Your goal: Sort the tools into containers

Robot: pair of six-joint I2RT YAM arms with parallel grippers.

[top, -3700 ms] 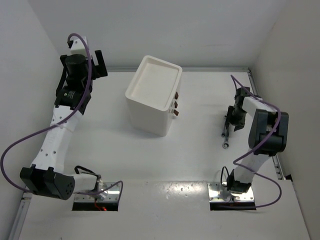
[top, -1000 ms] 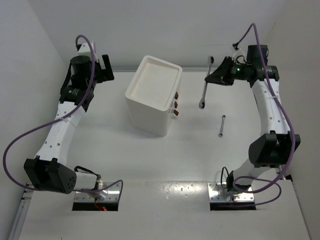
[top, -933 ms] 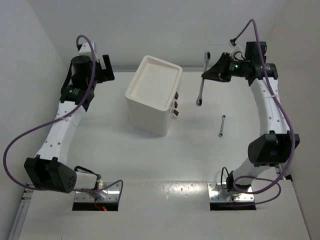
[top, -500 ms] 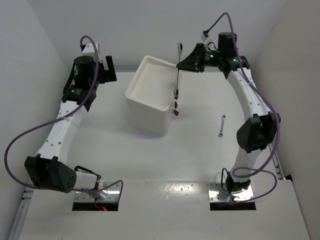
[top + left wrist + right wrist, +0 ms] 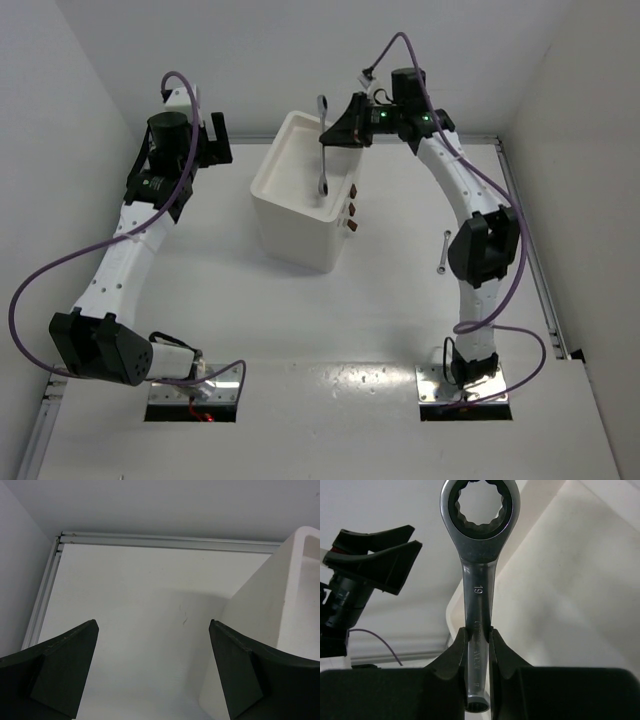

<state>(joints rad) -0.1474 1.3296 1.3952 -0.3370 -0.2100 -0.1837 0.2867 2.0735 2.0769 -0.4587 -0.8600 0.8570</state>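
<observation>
My right gripper (image 5: 335, 135) is shut on a slim silver wrench (image 5: 322, 150) and holds it in the air over the recessed tray top of the white drawer unit (image 5: 290, 215). In the right wrist view the wrench (image 5: 479, 580) stands between the fingers (image 5: 454, 652), its ring end up, with the tray top (image 5: 560, 600) behind it. A second, smaller silver wrench (image 5: 442, 251) lies on the table right of the unit. My left gripper (image 5: 215, 140) is open and empty, raised left of the unit (image 5: 280, 620). No pliers or screwdriver show.
Three brown drawer handles (image 5: 352, 208) face right on the unit. A metal rail (image 5: 165, 540) runs along the table's far edge, and white walls close in the left, back and right sides.
My right arm has lifted the wrench from the right of the table and carried it left, from beside the unit to over its tray top. The left arm has barely moved.
</observation>
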